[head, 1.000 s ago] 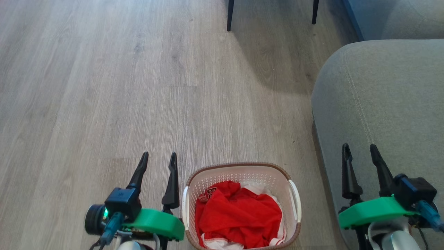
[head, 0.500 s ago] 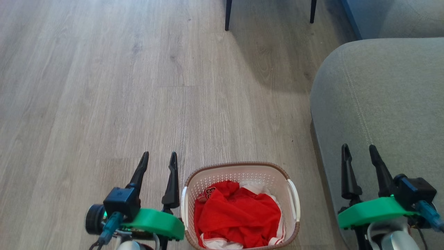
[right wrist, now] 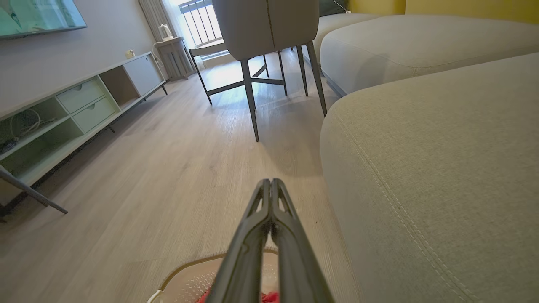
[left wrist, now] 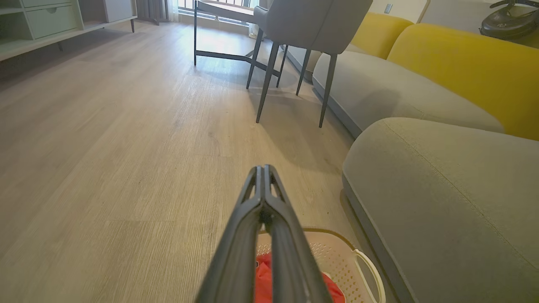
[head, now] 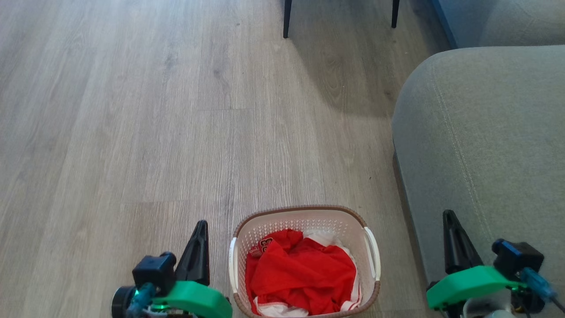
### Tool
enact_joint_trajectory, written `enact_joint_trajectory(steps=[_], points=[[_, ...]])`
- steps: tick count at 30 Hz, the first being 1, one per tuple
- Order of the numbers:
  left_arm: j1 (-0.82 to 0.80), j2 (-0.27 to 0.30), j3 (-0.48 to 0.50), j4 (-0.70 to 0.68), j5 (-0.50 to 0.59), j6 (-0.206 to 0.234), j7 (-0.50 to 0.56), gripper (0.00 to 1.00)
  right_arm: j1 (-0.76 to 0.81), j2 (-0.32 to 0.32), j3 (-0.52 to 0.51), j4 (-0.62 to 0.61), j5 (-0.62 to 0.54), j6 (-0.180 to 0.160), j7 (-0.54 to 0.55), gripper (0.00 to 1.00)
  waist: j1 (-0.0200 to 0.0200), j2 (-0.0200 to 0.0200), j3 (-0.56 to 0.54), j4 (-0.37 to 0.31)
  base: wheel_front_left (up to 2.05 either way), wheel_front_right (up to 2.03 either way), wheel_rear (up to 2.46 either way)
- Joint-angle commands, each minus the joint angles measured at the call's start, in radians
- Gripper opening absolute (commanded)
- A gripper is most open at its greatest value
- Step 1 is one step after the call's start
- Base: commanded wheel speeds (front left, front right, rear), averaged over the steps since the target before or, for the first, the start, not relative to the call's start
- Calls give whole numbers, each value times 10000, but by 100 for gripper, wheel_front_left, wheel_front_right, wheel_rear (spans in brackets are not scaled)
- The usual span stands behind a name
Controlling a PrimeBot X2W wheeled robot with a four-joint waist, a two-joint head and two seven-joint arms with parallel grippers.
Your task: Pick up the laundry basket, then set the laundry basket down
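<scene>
Laundry basket (head: 302, 222) stands upright on the wood floor (head: 132, 132), in the gap between the two pairs of dark fingers. It is just to the right of the left gripper (head: 200, 229) and well to the left of the right gripper (head: 450, 219), whose fingers hang over the edge of the grey sofa (head: 485, 132). Both pairs point ahead, past the basket's far rim.

From where I stand, each gripper has its fingers shut, meeting at the tips, with nothing between them. The left wrist view shows the same, and so does the right wrist view. Neither touches the white side handles (head: 373, 258).

As to progress, the laundry basket rests on the floor and no gripper has hold of it. That fits a basket waiting to be lifted, and it fits just as well one that has been lifted and put back down. The pictures don't settle which.

Inside it lies a crumpled red garment (head: 304, 276) with white trim, covering most of the bottom. A bit of white cloth (head: 323, 239) shows behind it near the far wall. The pile sits below the brown rim, with nothing hanging over the sides
</scene>
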Motion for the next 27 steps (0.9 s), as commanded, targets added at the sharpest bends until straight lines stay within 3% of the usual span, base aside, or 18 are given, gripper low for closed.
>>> enact_joint_trajectory(steps=[1, 27], points=[[-398, 40, 149, -295, -313, -89, 50, 0, -343, -54, -46, -274, 319, 4, 48, 0, 0, 0, 0, -5, 0, 0, 0], [-781, 187, 885, 128, -3295, -611, 647, 0, -697, -203, -213, 62, 3197, 19, 652, 0, 0, 0, -3, -94, 0, 0, 0]])
